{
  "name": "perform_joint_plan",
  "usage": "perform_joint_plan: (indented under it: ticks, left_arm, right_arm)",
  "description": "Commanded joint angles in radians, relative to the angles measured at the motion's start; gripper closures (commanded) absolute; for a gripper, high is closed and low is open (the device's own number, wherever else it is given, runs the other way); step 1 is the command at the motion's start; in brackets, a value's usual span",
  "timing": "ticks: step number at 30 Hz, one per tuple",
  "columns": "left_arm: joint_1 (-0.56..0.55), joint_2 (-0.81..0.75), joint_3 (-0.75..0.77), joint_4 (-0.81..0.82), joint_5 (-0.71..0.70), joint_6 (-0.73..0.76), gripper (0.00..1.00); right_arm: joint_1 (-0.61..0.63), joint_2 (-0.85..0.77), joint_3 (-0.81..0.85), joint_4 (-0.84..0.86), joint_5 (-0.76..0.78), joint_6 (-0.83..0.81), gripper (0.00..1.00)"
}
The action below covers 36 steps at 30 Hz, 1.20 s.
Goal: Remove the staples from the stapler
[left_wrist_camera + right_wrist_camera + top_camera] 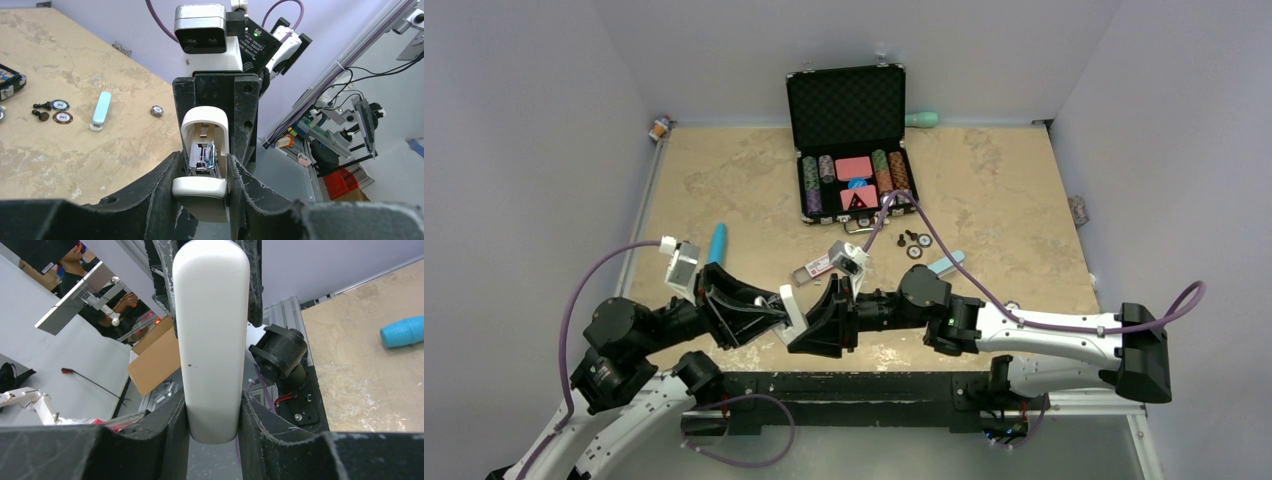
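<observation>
Tan marbled tabletop (724,180) lies beyond the white stapler (200,192), which is held in mid-air between both sets of fingers: the right gripper (213,397) is partly closed on its smooth back, and the left gripper (202,162) presses on both sides of its lower end. Hard, light and glossy, the shell looks prone to slip, so the flat side walls seem the safest hold. Only the left wrist view shows the opened inside and the metal staple magazine (202,159).
</observation>
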Motion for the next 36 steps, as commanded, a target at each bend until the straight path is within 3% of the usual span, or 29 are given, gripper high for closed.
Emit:
perform_joint_plan:
  ticks: [1, 2, 4, 9, 14, 20, 31, 34, 36]
  left_arm:
    - [0.003, -0.009, 0.054, -0.042, -0.061, 0.021, 1.0]
    - [0.004, -0.007, 0.066, -0.077, -0.086, 0.028, 1.0]
    - [0.003, 0.004, 0.092, -0.152, -0.14, 0.042, 1.0]
    - [0.003, 0.041, 0.121, -0.317, -0.294, 0.054, 1.0]
    - [0.004, 0.136, 0.112, -0.41, -0.375, 0.05, 1.0]
    - [0.002, 0.259, 0.074, -0.409, -0.388, 0.038, 1.0]
    - [0.003, 0.405, 0.015, -0.348, -0.365, 0.018, 1.0]
    - [0.004, 0.44, -0.004, -0.325, -0.35, 0.003, 1.0]
    - [0.004, 0.462, -0.009, -0.325, -0.364, -0.007, 1.0]
  right_arm:
    - [0.007, -0.029, 0.066, -0.077, 0.094, -0.002, 0.67]
    - [0.007, -0.035, 0.069, -0.116, 0.119, -0.003, 0.54]
    - [0.007, -0.055, 0.075, -0.21, 0.199, 0.001, 0.39]
    - [0.006, -0.12, 0.034, -0.406, 0.403, 0.041, 0.29]
    - [0.005, -0.198, -0.032, -0.508, 0.507, 0.1, 0.3]
    - [0.005, -0.246, -0.064, -0.56, 0.56, 0.146, 0.32]
    - [0.005, -0.184, -0.067, -0.571, 0.656, 0.237, 0.4]
    - [0.005, -0.131, -0.057, -0.576, 0.665, 0.279, 0.46]
    - [0.005, -0.094, -0.048, -0.573, 0.664, 0.311, 0.55]
